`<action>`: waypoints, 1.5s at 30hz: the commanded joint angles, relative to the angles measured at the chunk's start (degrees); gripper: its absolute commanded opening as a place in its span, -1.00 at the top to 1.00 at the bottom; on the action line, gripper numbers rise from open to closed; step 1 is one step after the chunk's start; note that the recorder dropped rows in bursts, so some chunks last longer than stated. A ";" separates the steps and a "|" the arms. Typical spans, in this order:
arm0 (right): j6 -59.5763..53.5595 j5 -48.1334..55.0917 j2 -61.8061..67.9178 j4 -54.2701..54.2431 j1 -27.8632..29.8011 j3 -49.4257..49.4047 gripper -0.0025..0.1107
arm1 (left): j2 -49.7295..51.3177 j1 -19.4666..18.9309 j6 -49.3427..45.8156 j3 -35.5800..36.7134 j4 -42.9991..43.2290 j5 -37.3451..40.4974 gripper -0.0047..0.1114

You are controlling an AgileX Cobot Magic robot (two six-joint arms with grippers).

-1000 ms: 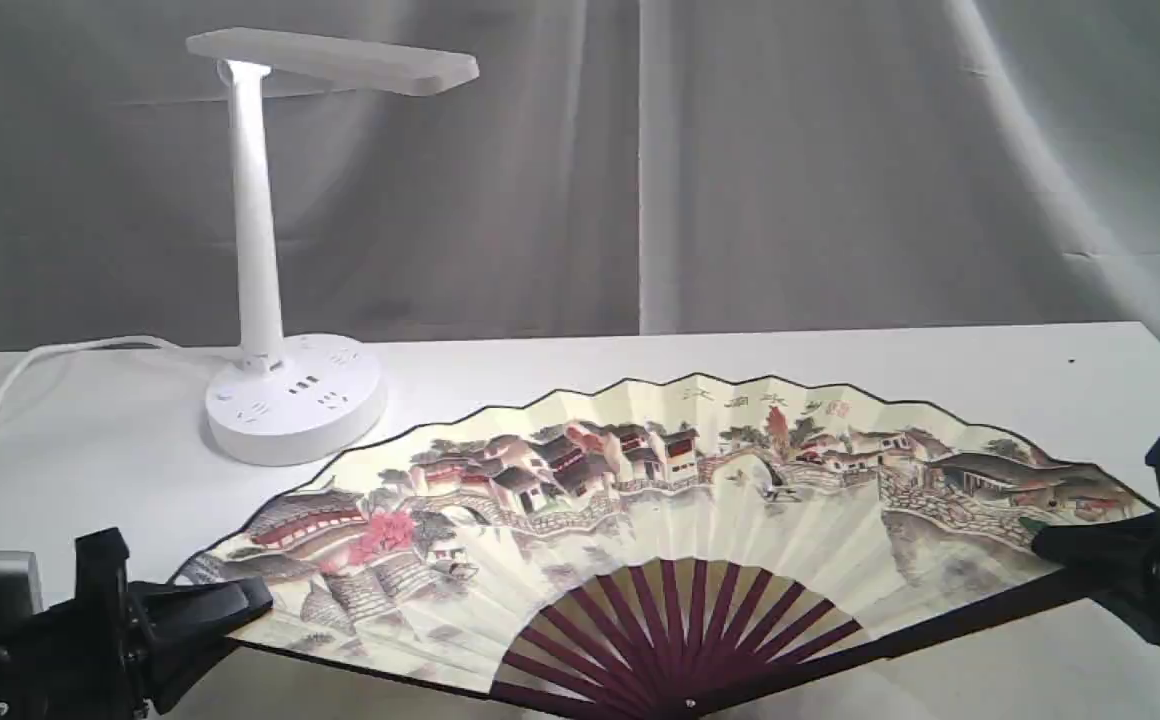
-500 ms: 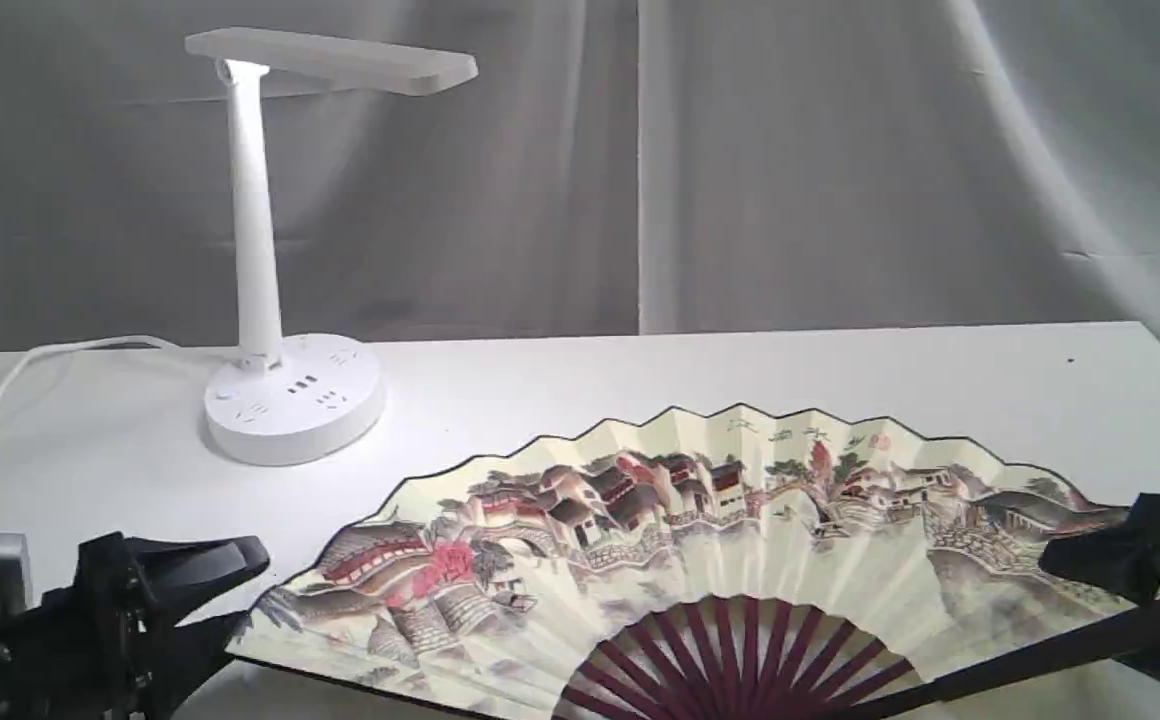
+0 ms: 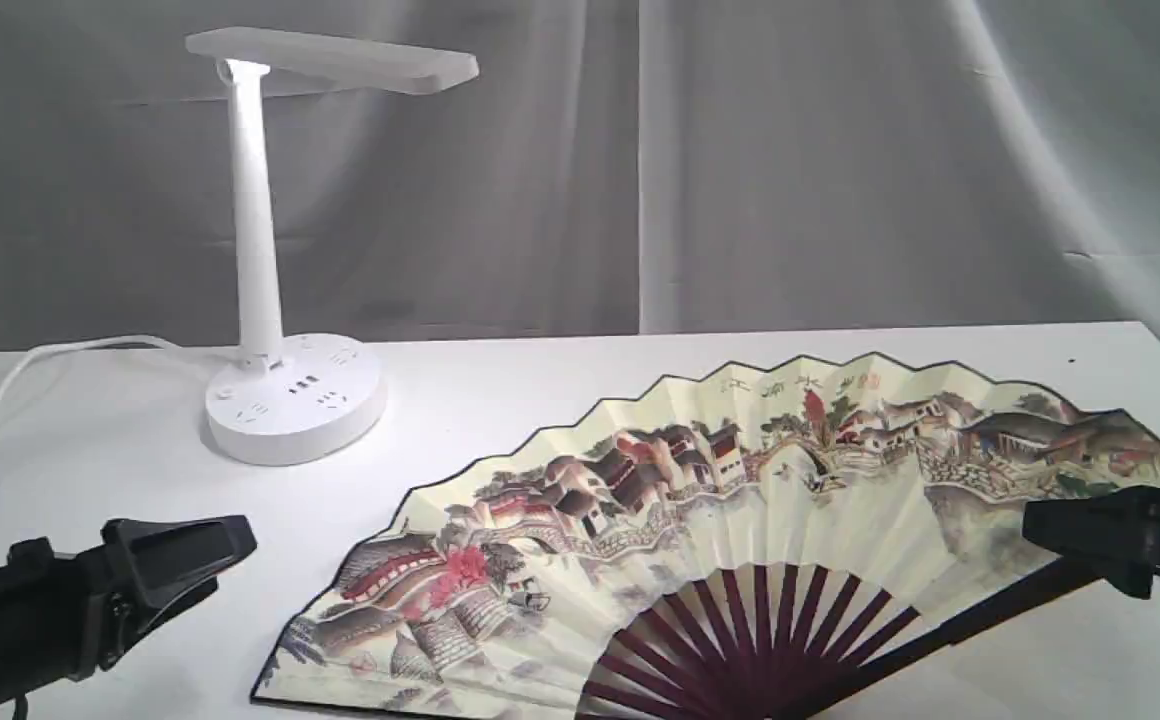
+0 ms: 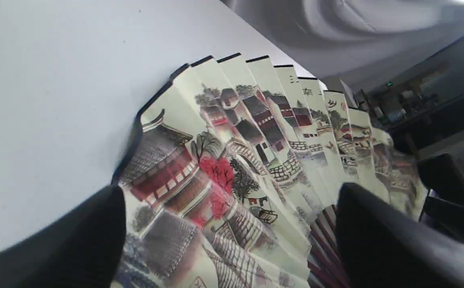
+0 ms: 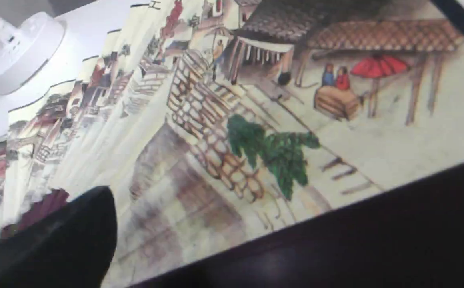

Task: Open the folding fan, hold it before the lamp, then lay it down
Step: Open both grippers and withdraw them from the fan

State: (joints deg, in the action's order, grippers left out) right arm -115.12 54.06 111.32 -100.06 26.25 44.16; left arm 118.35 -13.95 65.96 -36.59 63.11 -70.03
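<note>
Right gripper (image 3: 1075, 540) is clamped on the dark wooden guard (image 3: 980, 615) of the fan (image 3: 700, 500); left gripper (image 3: 225, 562) is seen gaping, well clear. It's spread wide on the white table (image 3: 540, 370), right side lifted, right of the lamp (image 3: 258, 250). Pleated paper's light and easily torn, so the stiff guards should be gripped, never the leaf.

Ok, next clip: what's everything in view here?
folding fan: one, cream with painted houses, maroon ribs; spread open, table's right half
lamp: one, white; table's back left
cord: one, white; trailing left from the lamp
table: one, white; under everything
curtain: one, grey; behind the table
left gripper: one, black; open, front left, clear of the fan
right gripper: one, black; shut on the fan's right guard
</note>
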 commanded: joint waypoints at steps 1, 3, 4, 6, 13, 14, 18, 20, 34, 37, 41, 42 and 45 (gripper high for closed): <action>-5.07 -6.02 -3.09 0.12 0.57 1.53 -0.48 | -1.20 -0.09 -1.89 0.24 0.76 0.07 -0.32; -1.91 -14.90 -4.06 0.12 0.57 2.73 -0.48 | -1.20 -0.09 -1.89 0.24 0.73 0.07 -0.32; 1.29 -18.33 -4.43 0.12 0.57 3.32 -0.48 | -1.20 -0.09 -1.89 0.24 0.73 0.07 -0.32; 6.99 -23.86 -5.09 0.12 0.57 3.30 -0.48 | -1.20 -0.09 -1.89 0.24 -0.33 0.07 -0.32; 14.29 -32.86 -5.09 0.12 0.57 3.30 -0.48 | -1.20 -0.09 -3.49 0.24 -0.85 0.07 -0.30; 12.62 -31.89 -5.09 0.12 0.57 3.30 -0.48 | -1.20 -0.09 -3.77 0.24 -0.85 0.07 -0.27; 4.09 -18.47 -5.09 0.12 0.45 3.30 -0.39 | -1.29 -0.09 -6.45 0.24 -0.85 0.07 0.06; 3.69 -16.66 -5.09 0.12 0.45 3.30 -0.22 | -1.29 -0.09 -6.45 0.24 -0.85 0.07 0.32; -3.27 -35.71 -9.64 0.12 -9.85 3.98 0.96 | -6.81 1.08 -7.75 0.61 0.39 9.02 0.92; -3.11 -52.58 -12.84 0.12 -15.92 3.98 0.96 | -12.10 4.46 -7.75 0.61 -0.29 24.09 0.92; 3.13 -69.59 -16.18 0.12 -21.79 3.88 0.96 | -19.50 10.77 -7.97 0.61 -2.48 42.02 0.92; 4.41 -73.14 -16.62 0.12 -22.81 3.51 0.96 | -20.91 12.17 -7.97 0.61 -2.60 46.22 0.92; 9.59 -81.50 -17.40 0.12 -25.22 1.48 0.96 | -25.36 16.95 -7.47 0.61 -2.90 56.88 0.92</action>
State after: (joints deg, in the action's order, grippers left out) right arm -108.87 -21.84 94.64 -99.74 2.20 46.90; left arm 95.81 0.72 58.52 -36.25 61.47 -20.03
